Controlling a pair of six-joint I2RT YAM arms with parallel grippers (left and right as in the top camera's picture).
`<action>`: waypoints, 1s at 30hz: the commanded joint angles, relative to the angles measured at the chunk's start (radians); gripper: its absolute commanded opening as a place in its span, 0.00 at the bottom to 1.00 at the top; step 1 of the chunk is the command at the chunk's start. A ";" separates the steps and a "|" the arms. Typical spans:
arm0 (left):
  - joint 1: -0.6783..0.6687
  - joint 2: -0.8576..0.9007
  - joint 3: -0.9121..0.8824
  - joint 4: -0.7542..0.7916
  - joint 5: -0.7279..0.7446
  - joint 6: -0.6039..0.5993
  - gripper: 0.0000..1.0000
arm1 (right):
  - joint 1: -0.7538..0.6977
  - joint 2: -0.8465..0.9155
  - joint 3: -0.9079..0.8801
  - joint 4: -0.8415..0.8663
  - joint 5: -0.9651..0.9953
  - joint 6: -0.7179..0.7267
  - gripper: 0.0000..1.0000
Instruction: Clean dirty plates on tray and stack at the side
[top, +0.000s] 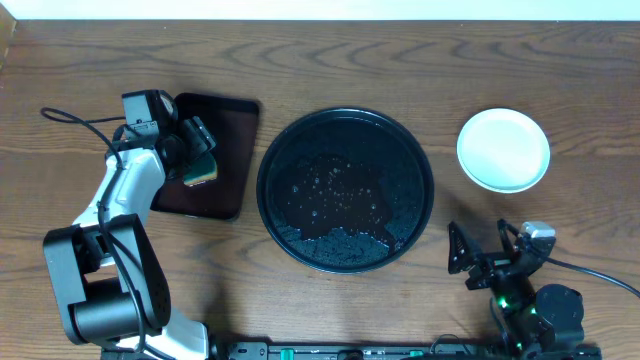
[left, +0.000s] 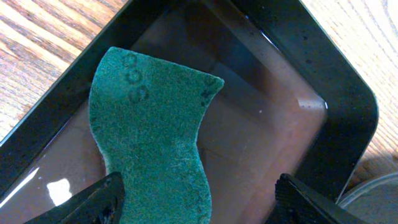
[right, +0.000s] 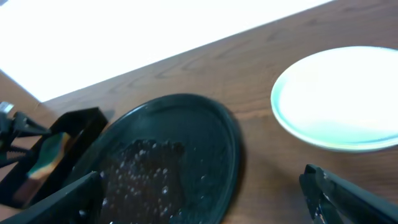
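The left claw is hovering released above the sponge in the small tray. The right claw (also spread, empty) is hovering near the single plate beside the wet round tray.

I judge this a robotics lab bench: wood-grain surface, left arm, right arm, exposed cable.

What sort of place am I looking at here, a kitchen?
Probably a robot test bench rather than a kitchen: a wooden table with robot arms, a wet round black tray, and a sponge in a rectangular tray.
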 joint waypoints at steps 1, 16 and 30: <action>0.004 0.000 -0.005 -0.003 0.009 -0.008 0.78 | 0.004 -0.009 -0.018 0.045 0.064 -0.012 0.99; 0.004 0.000 -0.005 -0.003 0.008 -0.009 0.79 | -0.006 -0.009 -0.231 0.396 0.112 -0.033 0.99; 0.004 0.000 -0.005 -0.003 0.009 -0.008 0.79 | -0.011 -0.009 -0.231 0.395 0.113 -0.245 0.99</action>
